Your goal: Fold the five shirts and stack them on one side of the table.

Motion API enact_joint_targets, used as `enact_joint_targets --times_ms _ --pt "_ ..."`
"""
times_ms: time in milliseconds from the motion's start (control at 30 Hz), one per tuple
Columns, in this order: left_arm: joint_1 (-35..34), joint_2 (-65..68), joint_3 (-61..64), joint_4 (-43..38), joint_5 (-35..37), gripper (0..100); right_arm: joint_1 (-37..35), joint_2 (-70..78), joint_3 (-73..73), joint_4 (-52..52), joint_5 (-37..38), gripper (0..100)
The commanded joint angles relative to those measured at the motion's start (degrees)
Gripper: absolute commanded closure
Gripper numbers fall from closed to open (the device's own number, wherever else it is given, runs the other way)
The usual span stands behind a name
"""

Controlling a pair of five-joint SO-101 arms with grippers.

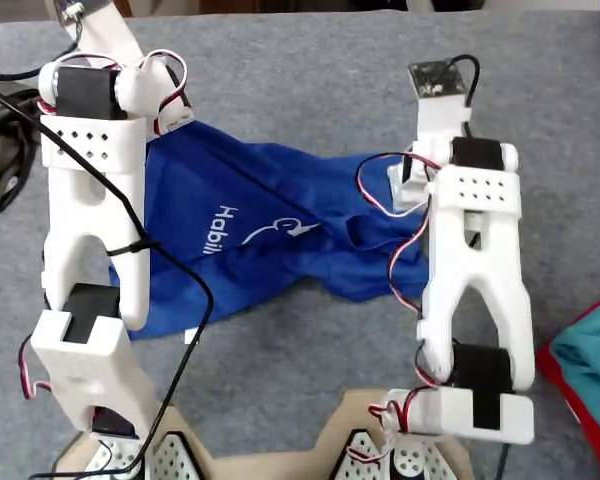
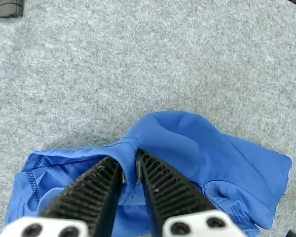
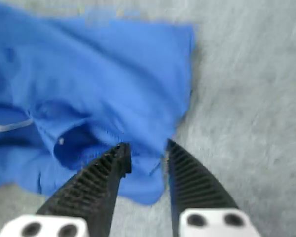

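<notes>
1 blue shirt lies crumpled across the middle of the grey table, between the 2 arms and not yet folded. It looks bunched because each arm works 1 end of it, probably to draw the cloth flat before a fold.

The left gripper has its jaws pressed together on a raised ridge of the fabric. A pinched pleat stands up between them, so that end is held. The right gripper has its jaws apart, above the shirt's edge near a corner. The cloth lies below them but is not gripped.

At the table's right edge in the high view, a teal garment rests on a red cloth, well apart from the blue shirt. These are likely 2 more of the 5.
</notes>
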Motion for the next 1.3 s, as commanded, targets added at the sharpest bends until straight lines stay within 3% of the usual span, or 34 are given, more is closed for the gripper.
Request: enact_joint_targets --times_ms 0,233,667,1267 --pt "-0.53 -0.31 -0.44 0.62 -0.35 98 0.48 1.01 -2.86 2.02 -0.53 89.5" --pt "-0.53 -0.22 -0.44 0.62 -0.35 98 5.67 5.58 -0.75 1.41 -6.07 89.3" --pt "-0.53 0.75 -0.44 0.62 -0.35 98 4.62 18.51 -0.75 -2.11 -11.78 89.3" --pt "-0.53 2.86 -0.97 0.62 -0.35 98 4.53 24.75 -1.36 -4.92 -11.78 89.7"
